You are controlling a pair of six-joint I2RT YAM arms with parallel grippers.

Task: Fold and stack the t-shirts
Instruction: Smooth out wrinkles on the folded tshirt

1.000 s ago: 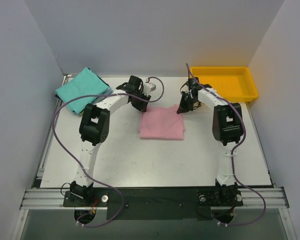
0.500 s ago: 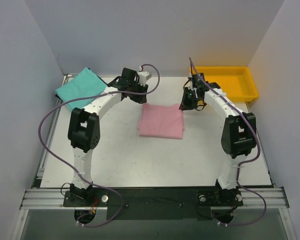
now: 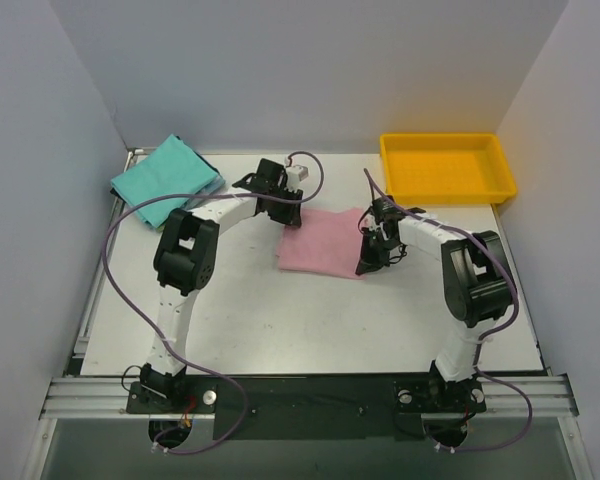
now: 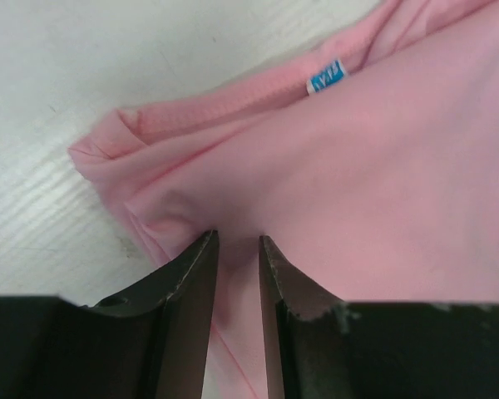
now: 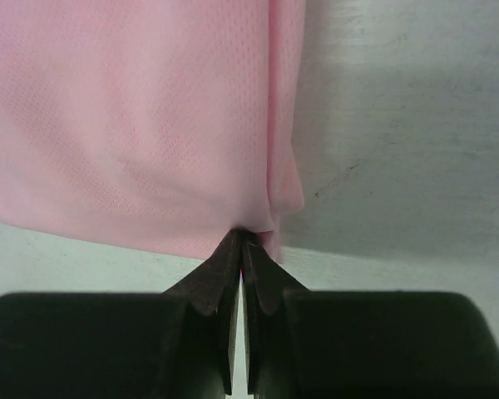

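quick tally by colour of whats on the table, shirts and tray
pink t-shirt: 1
teal t-shirt: 1
blue t-shirt, only an edge showing under the teal one: 1
yellow tray: 1
total: 4

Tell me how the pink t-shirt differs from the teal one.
The pink t-shirt lies at the middle of the table; the teal t-shirt sits at its far left corner. The left gripper is part open at one of the pink one's corners and the right gripper pinches another; the teal one is untouched. Both are folded flat.
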